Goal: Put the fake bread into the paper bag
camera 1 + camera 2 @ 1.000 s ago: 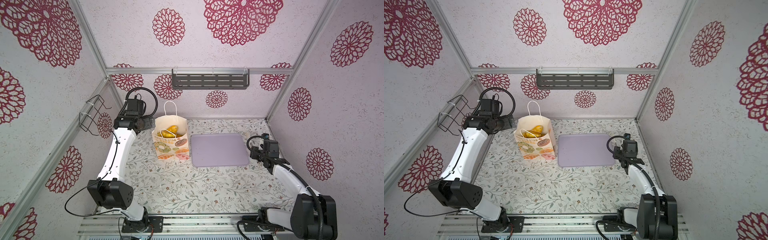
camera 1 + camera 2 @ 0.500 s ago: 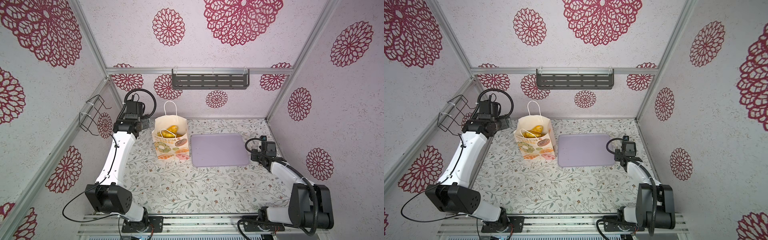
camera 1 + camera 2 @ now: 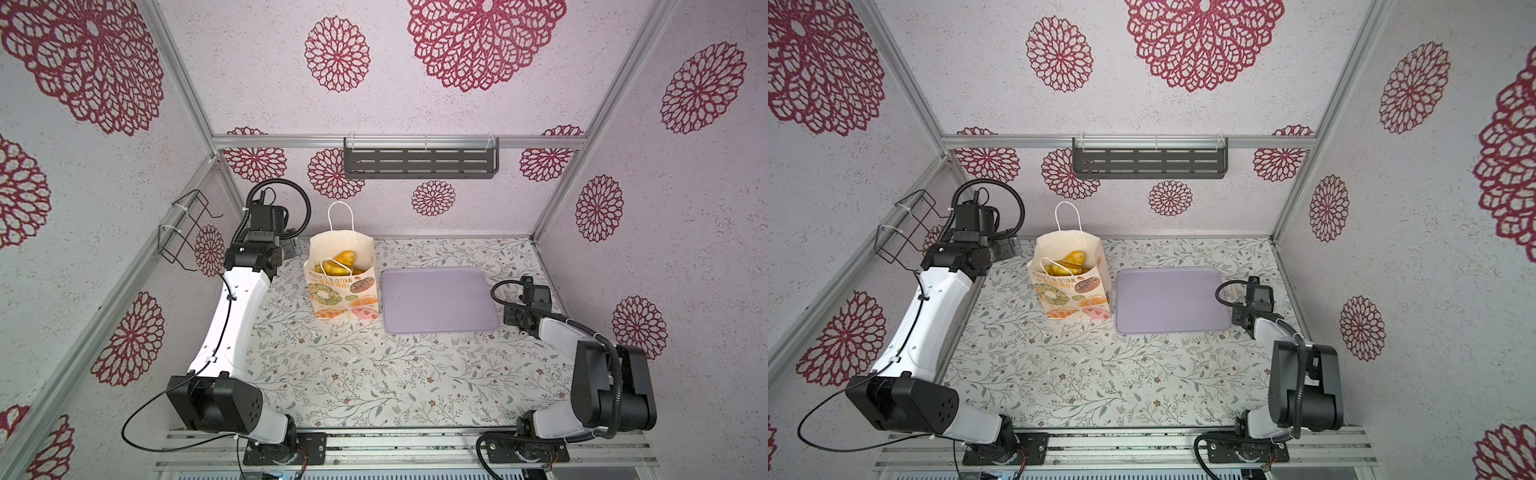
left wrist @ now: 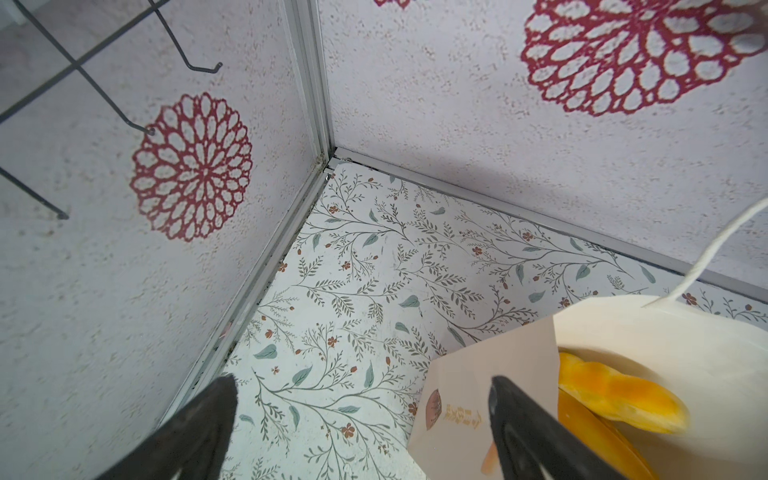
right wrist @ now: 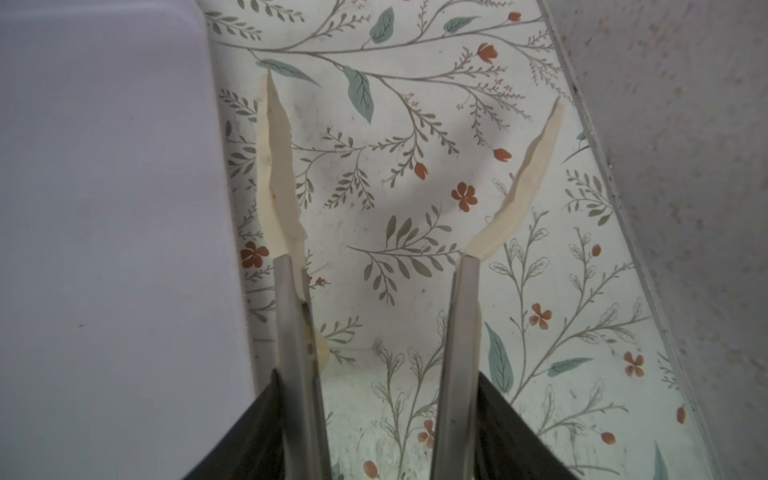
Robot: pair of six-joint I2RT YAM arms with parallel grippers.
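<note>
1. Floral-print tabletop [image 3: 374, 374]; pale walls [image 3: 257, 83] with crimson rosettes.
2. Fake bread [image 3: 343, 262] lies inside the upright paper bag [image 3: 345, 297], far left, just beside the lilac tray [image 3: 440, 299].
3. Left gripper [image 4: 361, 399] spread wide, left of bag.
4. Right gripper [image 5: 382, 249] parted, right of tray.

Bright even light, faint shadows; sharp top views, bowed edges; blurry wrist-view foregrounds.

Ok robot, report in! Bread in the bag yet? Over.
Left gripper open, empty, beside paper bag. Right gripper open, empty, by tray. Fake bread in bag. Nothing blocking.
</note>
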